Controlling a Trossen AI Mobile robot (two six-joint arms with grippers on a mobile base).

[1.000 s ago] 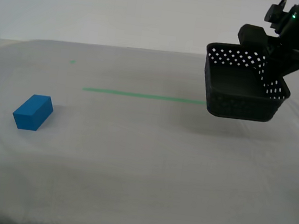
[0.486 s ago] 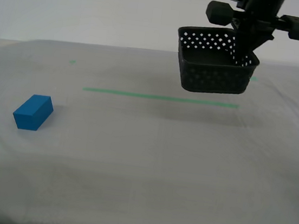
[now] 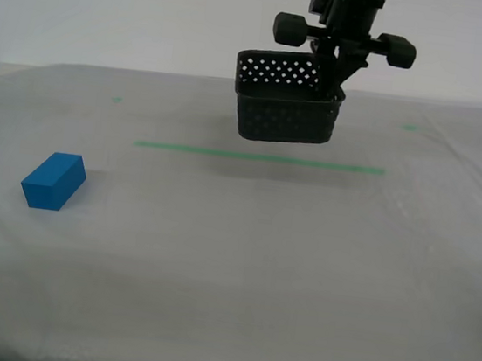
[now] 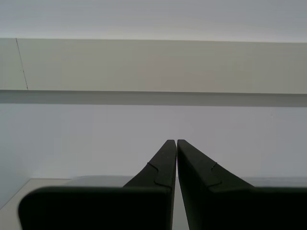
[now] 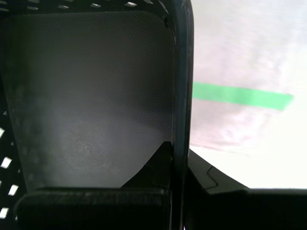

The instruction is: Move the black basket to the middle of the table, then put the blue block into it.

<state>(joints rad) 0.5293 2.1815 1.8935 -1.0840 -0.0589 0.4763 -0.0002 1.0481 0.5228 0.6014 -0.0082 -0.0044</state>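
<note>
My first gripper (image 3: pixel 335 76) grips the black basket (image 3: pixel 284 98) — shallow, diamond-perforated.

Exterior view: upper arm cut off by the top edge; first gripper (image 3: pixel 336 69) jaws partly hidden behind the black basket (image 3: pixel 285 107) wall. First wrist view: basket (image 5: pixel 91 96) cropped, three walls and most of the floor visible. Tabletop (image 3: pixel 224 319) edges cropped.

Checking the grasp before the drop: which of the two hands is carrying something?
My first hand: it is shut on the black basket wall, holding it above the table. My second hand is shut on nothing, facing a wall.
</note>
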